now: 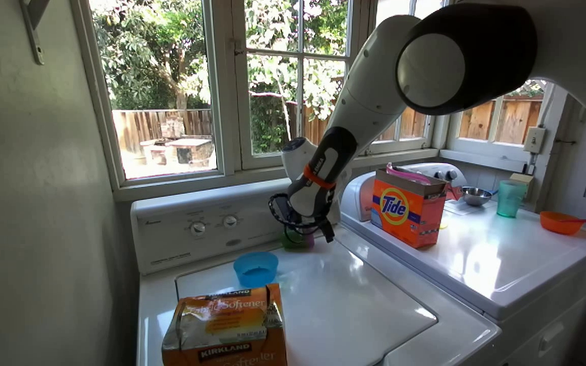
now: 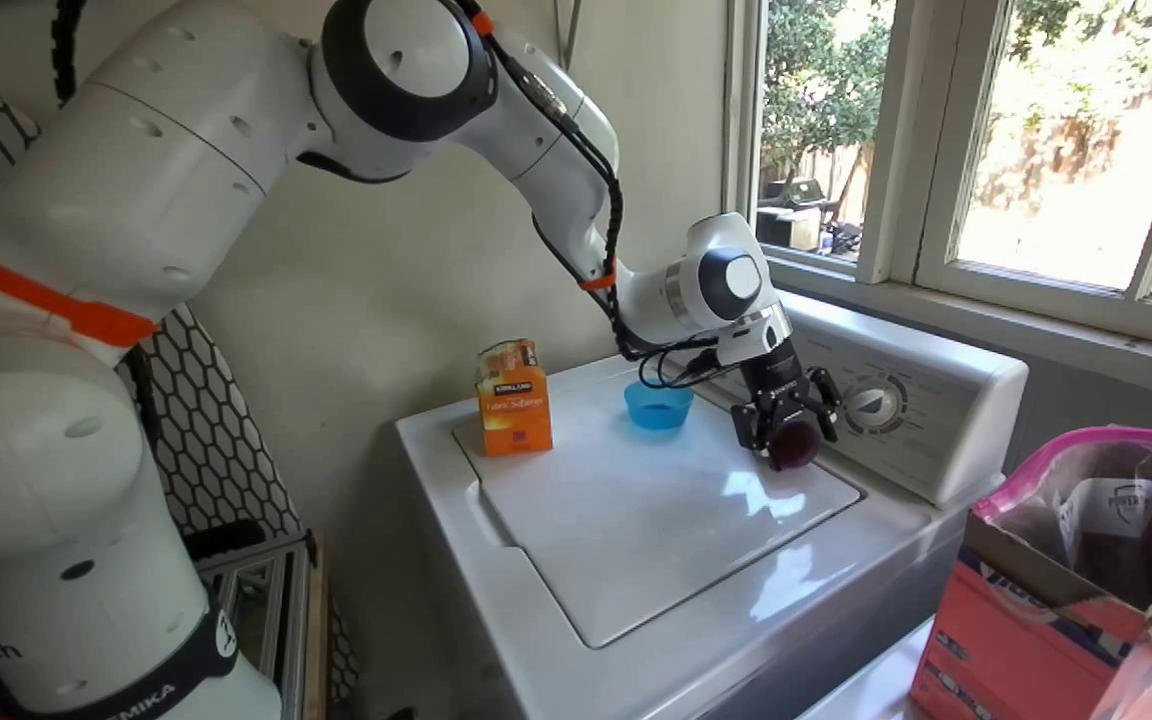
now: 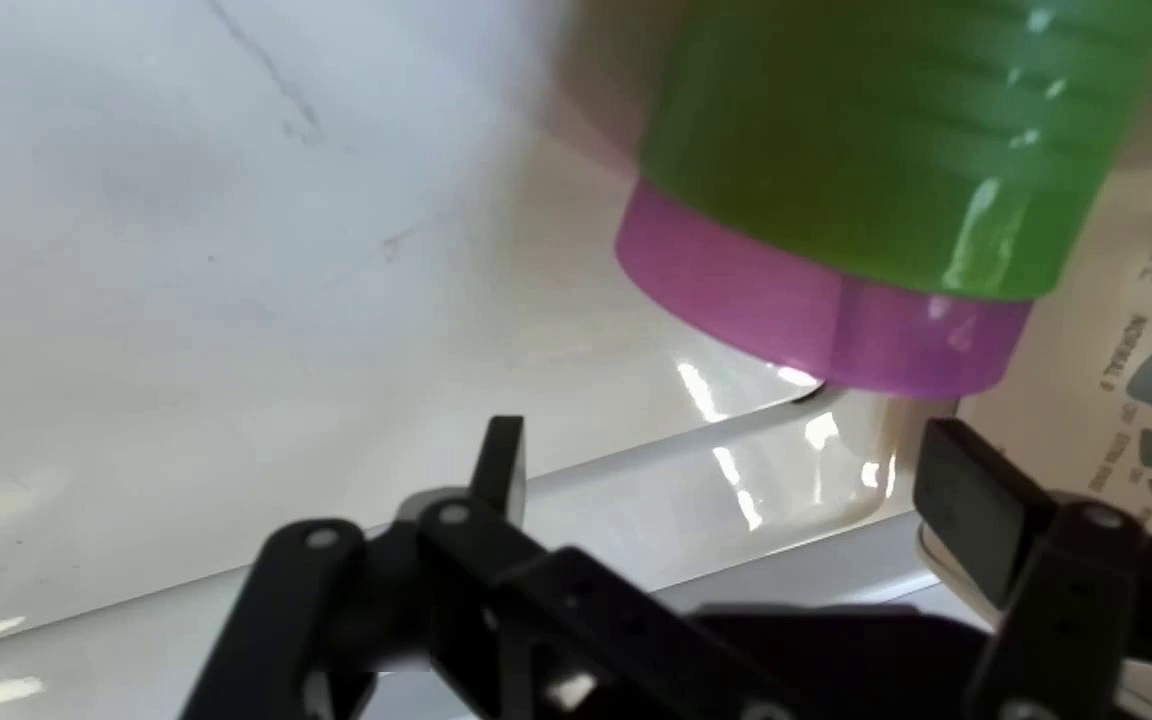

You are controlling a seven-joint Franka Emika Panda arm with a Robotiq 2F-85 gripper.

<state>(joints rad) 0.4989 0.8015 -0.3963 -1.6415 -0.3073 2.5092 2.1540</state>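
The green-and-pink container (image 3: 886, 190) looks to be lying on its side at the back of the washer lid (image 2: 616, 530), close to the control panel (image 2: 931, 400). The gripper (image 3: 721, 435) is just beside it, jaws spread wide; from here I can't tell whether they touch it. A blue bowl (image 2: 658, 410) sits near, then the orange Kirkland box (image 2: 518, 412) farther out. On the neighbouring machine (image 1: 532, 254) stand a Tide box (image 1: 409, 211), a metal bowl (image 1: 476, 197), a teal cup (image 1: 510, 200) and an orange bowl (image 1: 560, 223).
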